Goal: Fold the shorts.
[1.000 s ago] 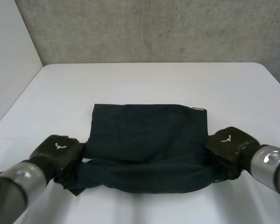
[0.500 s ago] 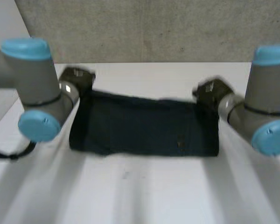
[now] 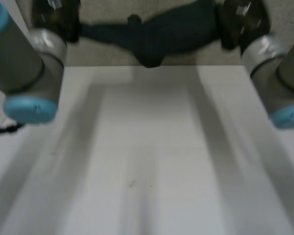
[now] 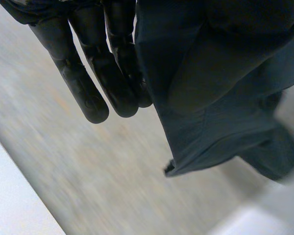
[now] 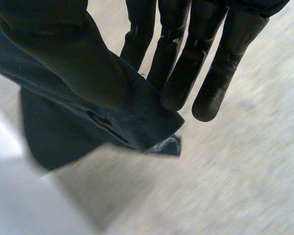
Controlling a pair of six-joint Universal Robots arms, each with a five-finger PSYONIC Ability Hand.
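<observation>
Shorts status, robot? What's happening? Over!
Left hand and right hand each pinch one end of the shorts. Shorts hang in the air, off the table, middle sagging. No obstacle seen.

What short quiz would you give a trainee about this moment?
1. True or false: the shorts lie flat on the table.
2. Pick one. What holds the shorts? A. the left hand alone; B. the right hand alone; C. both hands, one at each end.
3. Fill in: between the hands, the middle of the shorts ____.

Key
1. False: they hang in the air above the table.
2. C
3. sags
</observation>
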